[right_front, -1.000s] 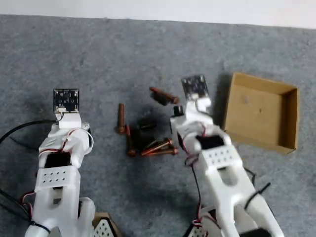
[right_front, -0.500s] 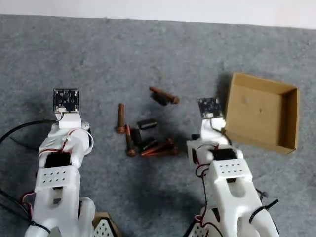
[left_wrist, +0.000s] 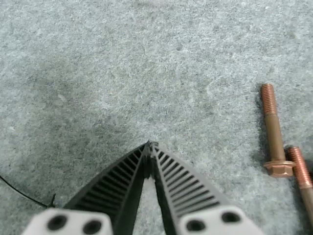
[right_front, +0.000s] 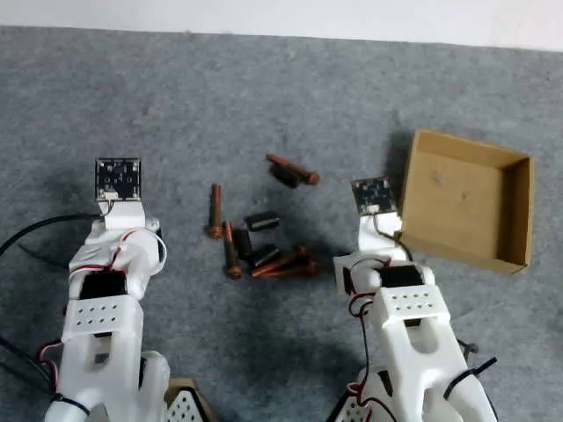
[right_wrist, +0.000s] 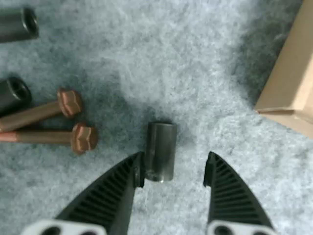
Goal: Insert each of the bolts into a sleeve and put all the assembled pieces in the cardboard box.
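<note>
Several copper bolts [right_front: 281,264] and dark sleeves [right_front: 261,221] lie in a loose pile mid-table. One bolt [right_front: 293,170] at the far side of the pile lies beside a sleeve. The cardboard box [right_front: 519,211] stands at the right and looks empty. My right gripper [right_wrist: 175,159] is open over a lone dark sleeve [right_wrist: 161,151], which lies on the carpet between the fingers, close to one of them. Two bolts' hex heads [right_wrist: 84,137] lie just beside it. My left gripper [left_wrist: 149,145] is shut on nothing above bare carpet, with a bolt [left_wrist: 272,129] off to its side.
Grey carpet covers the table. The right arm [right_front: 400,303] stands between the pile and the box, whose corner [right_wrist: 288,93] is near the open gripper. The left arm [right_front: 110,281] is at the left, apart from the pile. Black cables [right_front: 26,233] trail by it.
The right arm has swung away from over the pile toward the box and drawn back. The left arm and the parts in the pile have not moved.
</note>
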Tool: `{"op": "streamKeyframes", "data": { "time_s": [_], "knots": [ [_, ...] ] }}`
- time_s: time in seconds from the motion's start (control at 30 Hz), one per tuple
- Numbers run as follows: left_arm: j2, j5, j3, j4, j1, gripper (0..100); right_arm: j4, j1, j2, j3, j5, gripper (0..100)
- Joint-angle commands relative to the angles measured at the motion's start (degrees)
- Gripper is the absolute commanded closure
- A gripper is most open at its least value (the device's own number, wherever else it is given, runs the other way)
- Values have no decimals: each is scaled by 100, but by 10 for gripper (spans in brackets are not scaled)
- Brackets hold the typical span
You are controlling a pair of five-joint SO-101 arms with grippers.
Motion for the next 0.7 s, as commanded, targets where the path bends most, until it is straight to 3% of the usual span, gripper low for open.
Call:
{"op": "streamKeyframes", "data": {
  "time_s": [0.0,0.2,0.67],
  "knots": [
    [-136,35,-13,-97,-66,993,-233,-163,-119,-40,18,820],
    [-136,35,-13,-97,-57,993,-224,-418,66,-66,-62,820],
    [-136,35,-13,-97,-57,993,-242,-347,2281,-1288,-185,820]
  ]
}}
